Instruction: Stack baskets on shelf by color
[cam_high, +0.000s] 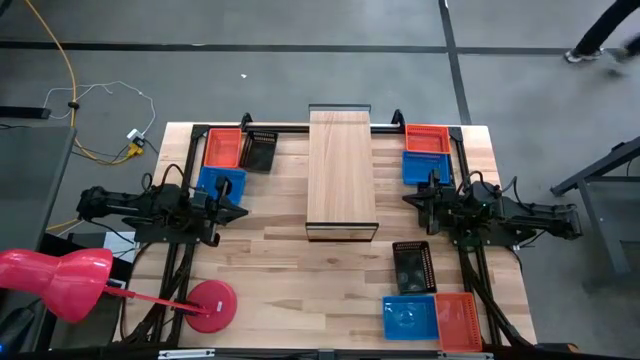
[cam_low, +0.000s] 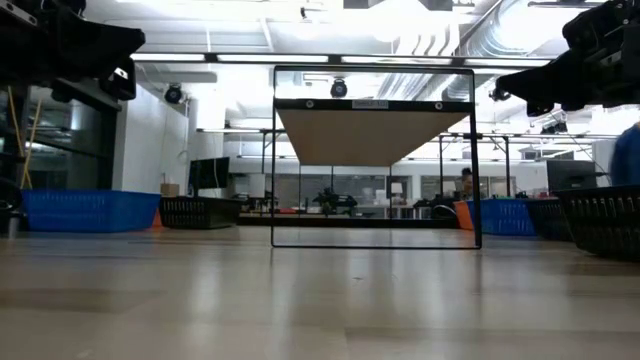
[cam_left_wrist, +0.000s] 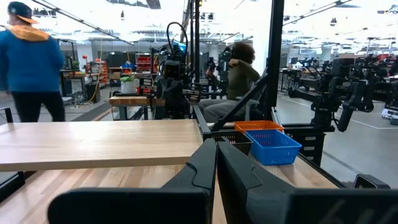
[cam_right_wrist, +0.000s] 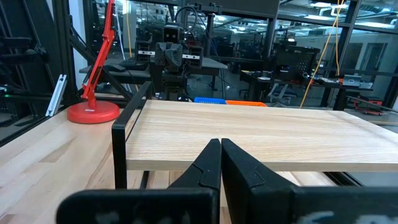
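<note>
The shelf stands mid-table on its black frame, its light-wood board bare. On the left lie a red-orange basket, a black basket and a blue basket. On the right, far side, a red-orange basket sits next to a blue one. Near the right front are a black basket, a blue basket and a red-orange basket. My left gripper hovers shut left of the shelf. My right gripper hovers shut right of it.
A red desk lamp stands with its base on the table's near left corner and its head off the edge. Bare planks lie in front of the shelf. People move in the room beyond the table.
</note>
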